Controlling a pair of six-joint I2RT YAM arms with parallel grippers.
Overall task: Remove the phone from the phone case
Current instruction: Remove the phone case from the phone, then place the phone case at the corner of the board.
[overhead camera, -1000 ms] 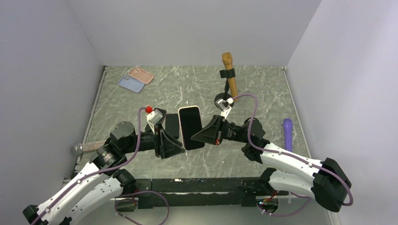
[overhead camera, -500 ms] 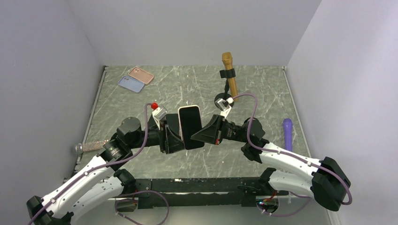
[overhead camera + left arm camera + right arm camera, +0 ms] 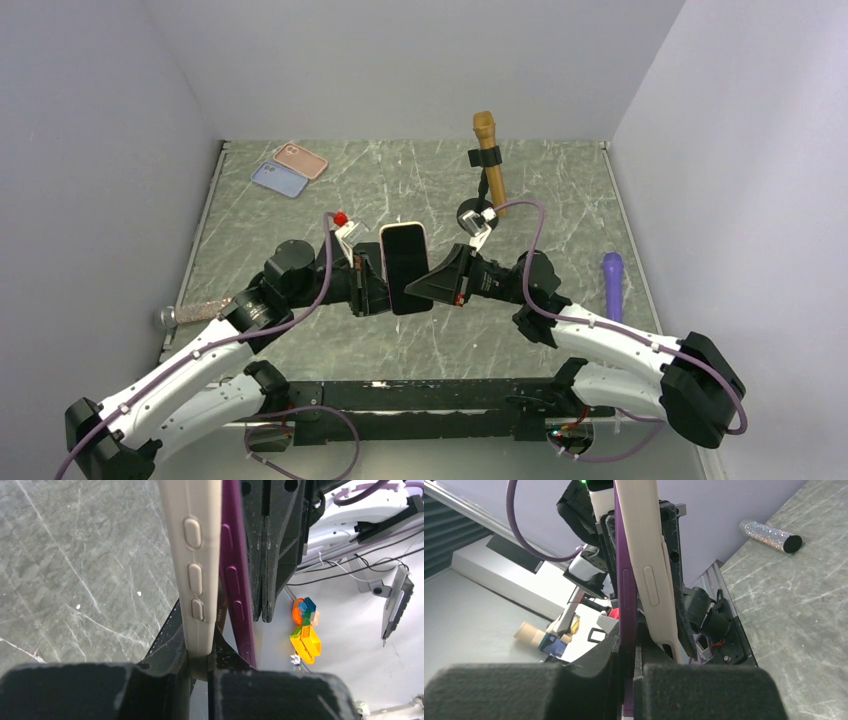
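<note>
**Desk:** Where is the phone?

**Photographer:** At the centre of the overhead frame. The purple phone [image 3: 405, 270] is held screen-up between the two arms, over the marble table [image 3: 560, 200], tilted away from its cream phone case [image 3: 192, 555].

**Desk:** And the fingers?

**Photographer:** The left gripper [image 3: 200, 666] is clenched on the case's edge. The right gripper [image 3: 635, 661] is pinched on the phone's purple rim. A pink case [image 3: 301, 160] and a blue case [image 3: 280, 179] lie at upper left.

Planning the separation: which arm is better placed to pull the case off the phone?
Left. The left gripper pinches the cream case edge; the right gripper clamps the purple phone, so left can likely peel away.
</note>
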